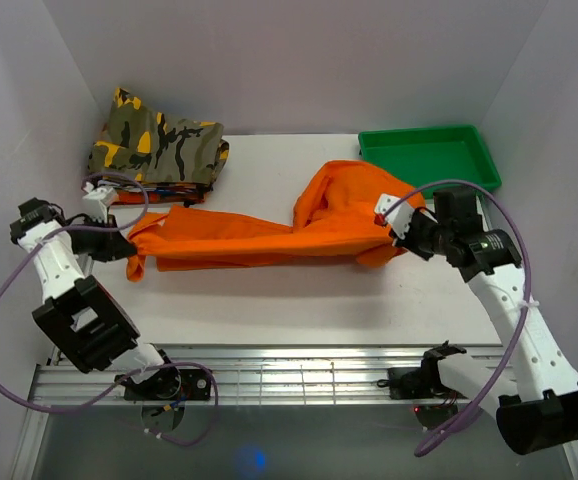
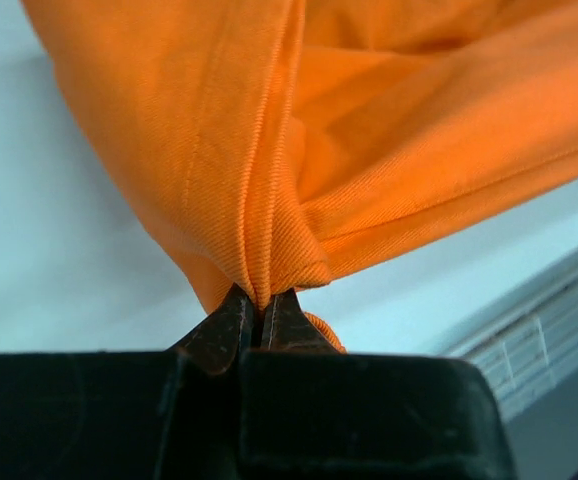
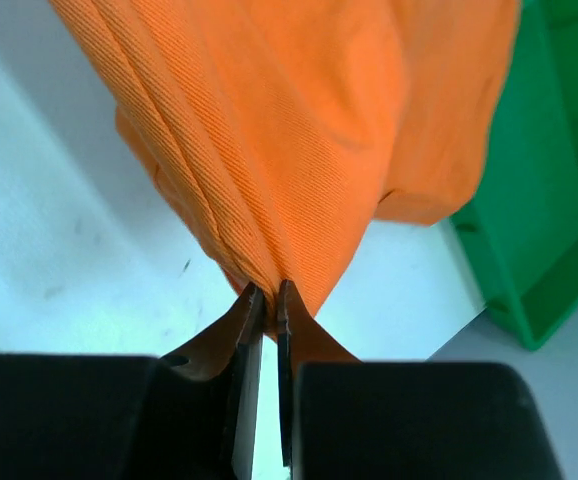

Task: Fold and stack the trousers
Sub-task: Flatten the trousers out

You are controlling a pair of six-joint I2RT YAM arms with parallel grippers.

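- A white worktop (image 1: 299, 300) carried everything.
- Bright orange trousers (image 1: 269, 238) were held up by their near edge, stretched left to right over its middle, bunched up at the right end.
- A folded camouflage garment (image 1: 154, 145) sat in the back left corner.
- A green tray (image 1: 429, 158) sat in the back right corner, near that bunched end.

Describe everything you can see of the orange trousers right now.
The trousers are bright orange, a finely ribbed woven cloth with stitched seams. They are held up by their near edge, stretched left to right over the white table, unfolded, narrow and gathered on the left, bunched into a rumpled heap on the right beside the green tray. The left gripper is shut on the left end, the right gripper on the right end.
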